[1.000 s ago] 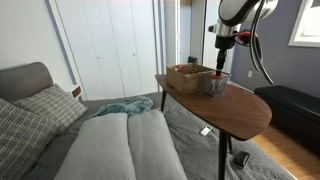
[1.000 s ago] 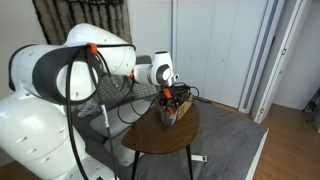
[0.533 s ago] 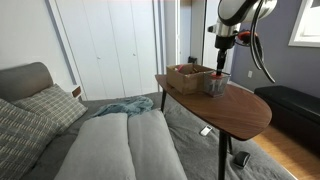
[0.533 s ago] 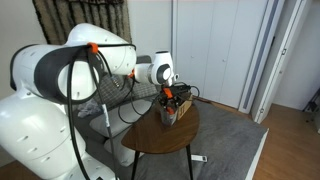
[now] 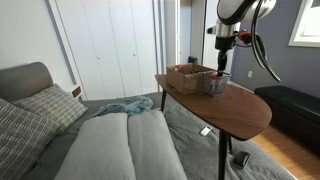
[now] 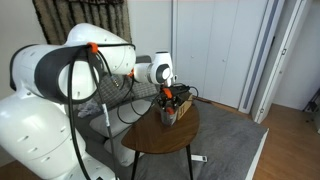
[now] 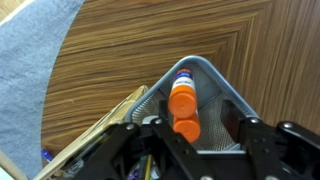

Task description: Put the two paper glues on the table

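The two paper glues [image 7: 181,100] are being kept upright inside the mesh cup [image 7: 225,95], close together. The cup is being borne by the table [image 7: 150,50], just beside a box [image 5: 186,76]. The gripper [image 7: 190,133] is being held directly above the cup.

Smooth wood-grain table [image 7: 150,50], grey metal mesh cup [image 7: 224,88], paper glues [image 7: 181,100] with glossy orange plastic caps

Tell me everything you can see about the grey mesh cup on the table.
The mesh cup is grey and looks like fine metal mesh with a solid rim. It stands upright and open-topped on the brown wooden table. Two glue bottles with orange caps stand inside it. A cardboard box sits right beside it; whether they touch is unclear. The gripper hangs just above its mouth, fingers apart.
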You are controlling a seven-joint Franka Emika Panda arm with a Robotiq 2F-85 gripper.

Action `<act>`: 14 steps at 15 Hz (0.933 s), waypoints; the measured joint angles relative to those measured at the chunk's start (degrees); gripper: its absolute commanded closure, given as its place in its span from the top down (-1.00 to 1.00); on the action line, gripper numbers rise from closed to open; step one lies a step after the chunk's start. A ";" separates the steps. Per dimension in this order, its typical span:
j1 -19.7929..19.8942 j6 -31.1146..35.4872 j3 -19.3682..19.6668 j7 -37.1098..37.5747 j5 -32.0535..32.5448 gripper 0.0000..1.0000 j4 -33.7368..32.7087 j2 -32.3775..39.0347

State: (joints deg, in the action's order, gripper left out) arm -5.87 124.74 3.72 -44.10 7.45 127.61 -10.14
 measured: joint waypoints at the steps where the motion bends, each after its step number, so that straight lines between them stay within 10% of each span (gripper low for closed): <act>1: 0.00 -0.08 -0.02 -0.31 -0.38 0.21 0.00 0.00; 14: -0.01 0.03 -0.17 -1.19 -2.76 0.19 -0.32 0.69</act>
State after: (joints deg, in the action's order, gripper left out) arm -5.88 124.78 3.55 -45.29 4.69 127.30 -9.45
